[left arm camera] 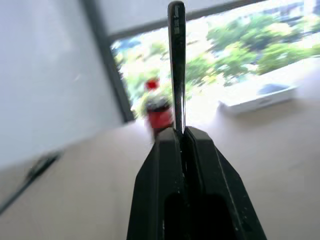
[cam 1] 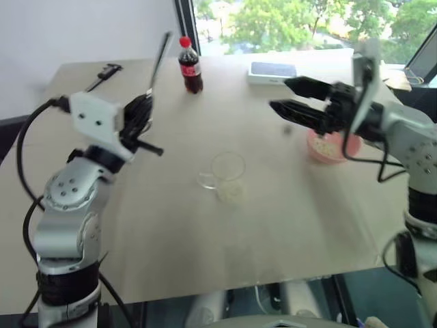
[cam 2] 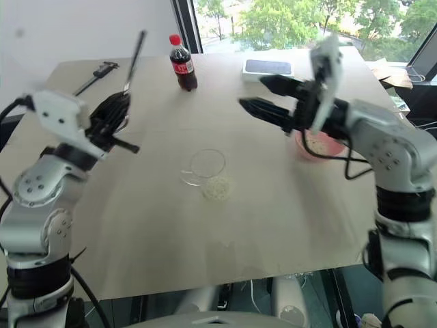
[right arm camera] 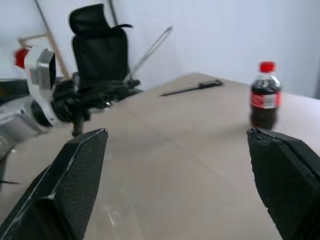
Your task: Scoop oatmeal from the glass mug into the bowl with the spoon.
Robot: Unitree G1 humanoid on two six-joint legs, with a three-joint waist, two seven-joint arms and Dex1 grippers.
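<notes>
Oatmeal [cam 2: 217, 188] lies in a loose, pale, grainy clump in the bottom of the mug [cam 2: 206, 166], seen through its wall; more flakes sit in the bowl [cam 2: 315, 145] to the right.

Left to right:
- Left hand [cam 1: 138, 117]: raised above the desk's left part, fingers clamped shut on the spoon [cam 1: 158, 61], whose slim metal shaft stands nearly upright out of the grip. Which end points up cannot be told. Judged a carrying posture, not a scooping one.
- Caliper [cam 1: 104, 74]: dark, thin, lying at the far left corner, well apart from the work.
- Bottle [cam 1: 190, 66]: red cap, dark contents, upright at the far edge.
- Mug: clear glass, round rim, at desk centre; upright or tipped cannot be told. Pale oatmeal shows inside.
- Right hand [cam 1: 290, 96]: fingers spread wide, holding nothing, hovering level just left of the bowl and pointing toward the centre.
- Bowl: small, round, pink, pale inside, partly screened by that hand
</notes>
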